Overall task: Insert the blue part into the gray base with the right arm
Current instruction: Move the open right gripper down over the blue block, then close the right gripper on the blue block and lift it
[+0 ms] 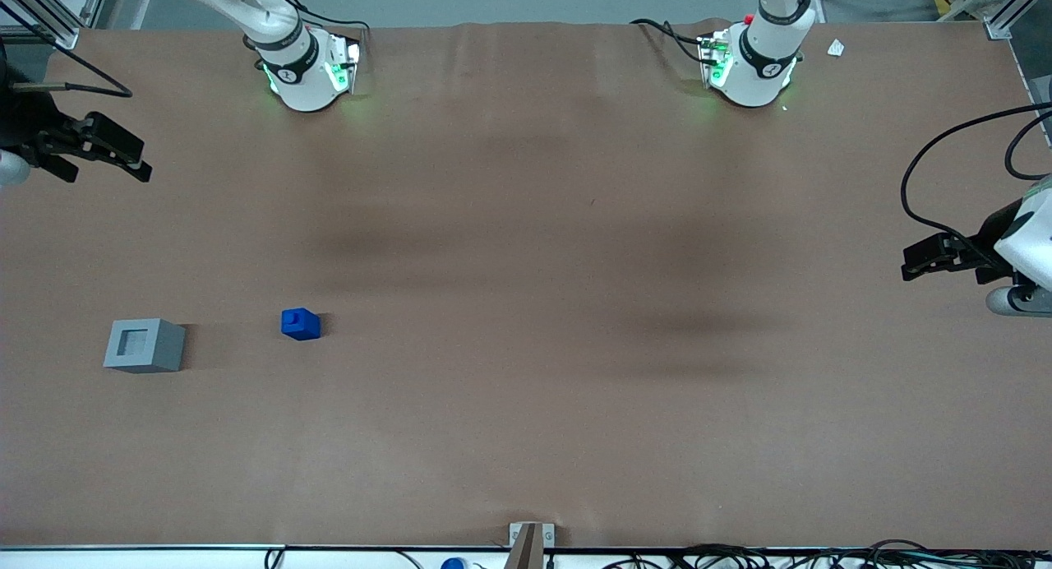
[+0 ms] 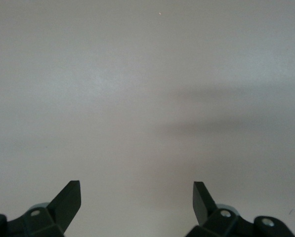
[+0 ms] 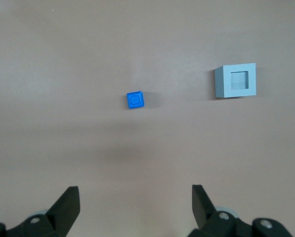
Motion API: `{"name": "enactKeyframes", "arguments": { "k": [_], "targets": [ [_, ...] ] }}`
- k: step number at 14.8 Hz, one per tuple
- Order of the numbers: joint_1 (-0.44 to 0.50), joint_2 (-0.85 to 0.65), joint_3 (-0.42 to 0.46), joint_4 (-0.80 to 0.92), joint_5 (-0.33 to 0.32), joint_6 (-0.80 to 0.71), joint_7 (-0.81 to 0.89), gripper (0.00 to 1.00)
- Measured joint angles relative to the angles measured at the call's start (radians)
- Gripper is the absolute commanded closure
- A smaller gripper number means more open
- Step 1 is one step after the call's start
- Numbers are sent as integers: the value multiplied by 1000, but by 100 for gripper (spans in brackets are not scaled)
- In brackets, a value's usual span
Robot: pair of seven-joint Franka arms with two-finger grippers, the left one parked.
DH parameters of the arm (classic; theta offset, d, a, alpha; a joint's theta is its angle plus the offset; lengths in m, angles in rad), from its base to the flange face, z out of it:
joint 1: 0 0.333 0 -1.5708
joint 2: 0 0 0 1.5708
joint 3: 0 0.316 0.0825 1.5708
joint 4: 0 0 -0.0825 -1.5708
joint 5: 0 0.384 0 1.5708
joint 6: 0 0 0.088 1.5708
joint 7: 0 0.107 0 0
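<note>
Brown tabletop (image 1: 526, 306) carries one blue part (image 1: 300, 324) and one gray base (image 1: 145, 345), apart. Right arm's gripper (image 1: 103, 154) hangs at the table's edge, spread wide, holding nothing.

The front camera sat high above the bench (image 1: 526, 404) edge and looked steeply down, taking in the whole brown surface with both arm bases at its farther edge. The right wrist camera rode above the gripper (image 3: 136, 205), facing straight down from well above the bench, its spread fingers (image 3: 68, 205) framing the shot. It shared with the front view the blue part (image 1: 300, 324) (image 3: 135, 100) and the gray base (image 1: 145, 346) (image 3: 236, 81), well apart, at the working arm's end. The left wrist camera looked down from well above on bare surface only.
</note>
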Motion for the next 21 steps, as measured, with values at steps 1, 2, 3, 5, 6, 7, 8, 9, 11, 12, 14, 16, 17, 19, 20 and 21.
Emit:
{"name": "enactKeyframes", "arguments": {
  "k": [1,2,3,5,6,7,8,9,11,12,14,16,17,19,20,21],
  "targets": [
    [0,2,0,0,0,0,0,0],
    [0,3,0,0,0,0,0,0],
    [0,5,0,0,0,1,1,0],
    [0,10,0,-2,0,5,1,0],
    [1,17,1,-11,0,16,1,0],
    [3,31,2,-27,0,36,1,0],
    [5,52,3,-43,0,53,1,0],
    [6,84,3,-57,0,73,1,0],
    [7,167,3,-79,0,148,1,3],
    [9,210,3,-92,0,202,1,5],
    [21,283,3,-130,0,324,-1,9],
    [45,346,5,-167,0,449,-2,13],
    [60,375,6,-185,0,512,-2,16],
    [88,426,6,-208,0,606,-2,17],
    [98,447,6,-216,0,638,-4,17],
    [103,464,7,-226,0,660,-15,17]
  ]
}}
